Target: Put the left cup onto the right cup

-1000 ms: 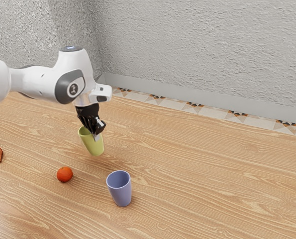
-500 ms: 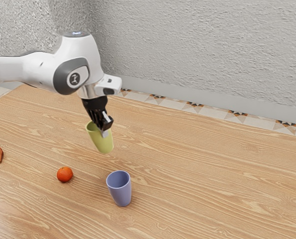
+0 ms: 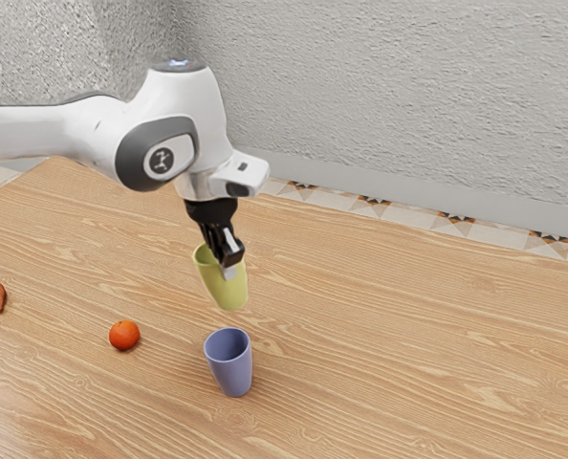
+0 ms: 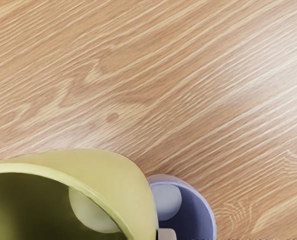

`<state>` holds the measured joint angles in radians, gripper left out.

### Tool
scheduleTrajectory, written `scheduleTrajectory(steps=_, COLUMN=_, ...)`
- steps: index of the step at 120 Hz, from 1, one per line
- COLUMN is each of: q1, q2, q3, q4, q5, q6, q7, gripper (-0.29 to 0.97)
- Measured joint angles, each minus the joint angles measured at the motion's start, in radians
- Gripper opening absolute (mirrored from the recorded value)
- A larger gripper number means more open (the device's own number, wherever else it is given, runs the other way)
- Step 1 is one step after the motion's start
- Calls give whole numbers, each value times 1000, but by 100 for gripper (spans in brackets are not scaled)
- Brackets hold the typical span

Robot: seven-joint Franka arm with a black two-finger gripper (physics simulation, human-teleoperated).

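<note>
Nearly over the blue cup [image 3: 229,363], the green cup [image 3: 224,282] has been carried, gripped by the end effector [image 3: 229,260]; little alignment is left.

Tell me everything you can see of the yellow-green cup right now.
The yellow-green cup is a plain tumbler without a handle, smooth and matte like plastic, tapering toward its base, with a paler round floor inside; nothing shows in it. It hangs in the air, tilted, its mouth leaning toward the exterior view's left. The gripper is shut on its rim wall. It is above the upright purple cup, not touching it or the wooden table.
</note>
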<state>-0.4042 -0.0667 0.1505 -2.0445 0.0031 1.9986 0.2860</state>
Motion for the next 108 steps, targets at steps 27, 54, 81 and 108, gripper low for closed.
scheduleTrajectory(steps=27, q1=13, q2=-21, q3=-65, q4=-35, q5=0, q6=-6, q7=-5, gripper=-11)
scheduleTrajectory(steps=54, q1=17, q2=-58, q3=-83, q4=-101, q5=-2, q6=-1, q7=-17, gripper=-11)
scheduleTrajectory(steps=81, q1=16, q2=-54, q3=-84, q4=-121, q5=-2, q6=9, q7=-33, gripper=-11)
scheduleTrajectory(steps=108, q1=14, q2=-42, q3=-84, q4=-121, q5=-2, q6=12, q7=-44, gripper=-11)
